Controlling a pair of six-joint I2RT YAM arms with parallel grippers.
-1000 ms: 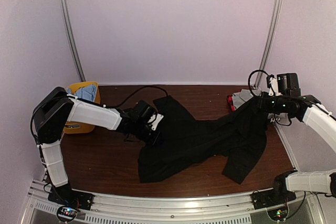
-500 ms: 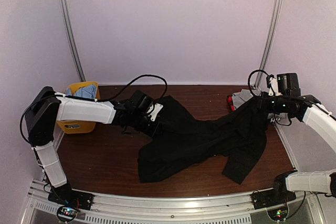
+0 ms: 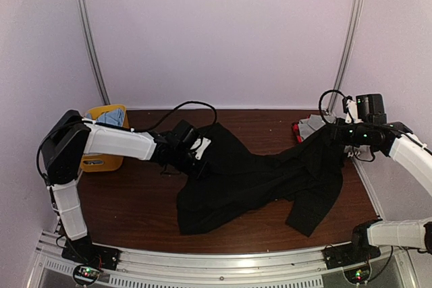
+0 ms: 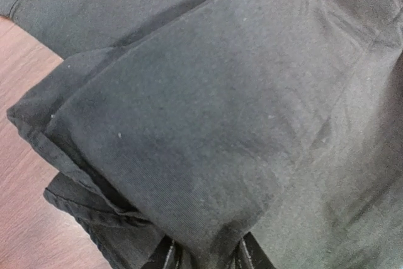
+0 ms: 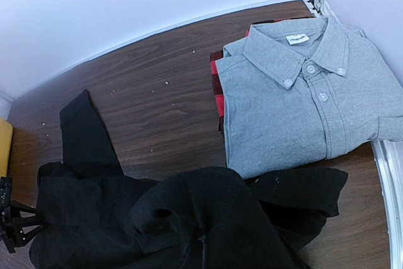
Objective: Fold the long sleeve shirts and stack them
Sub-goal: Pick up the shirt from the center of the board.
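A black long sleeve shirt (image 3: 256, 180) lies crumpled across the middle of the table, stretched between both arms. My left gripper (image 3: 198, 155) is at its left end. In the left wrist view, black cloth (image 4: 220, 124) fills the frame and a fold of it sits between the fingers of my left gripper (image 4: 208, 257). My right gripper (image 3: 335, 133) holds the shirt's right end raised off the table; the black shirt (image 5: 189, 225) hides its fingers in the right wrist view. A grey shirt (image 5: 296, 92) lies folded at the back right.
The grey shirt (image 3: 312, 125) rests on a folded red plaid garment (image 5: 217, 83) near the right rail. A yellow basket (image 3: 108, 133) holding blue cloth stands at the back left. The back wall and metal uprights close off the far side.
My left gripper rose a little and moved slightly back toward the wall. The right arm has not moved.
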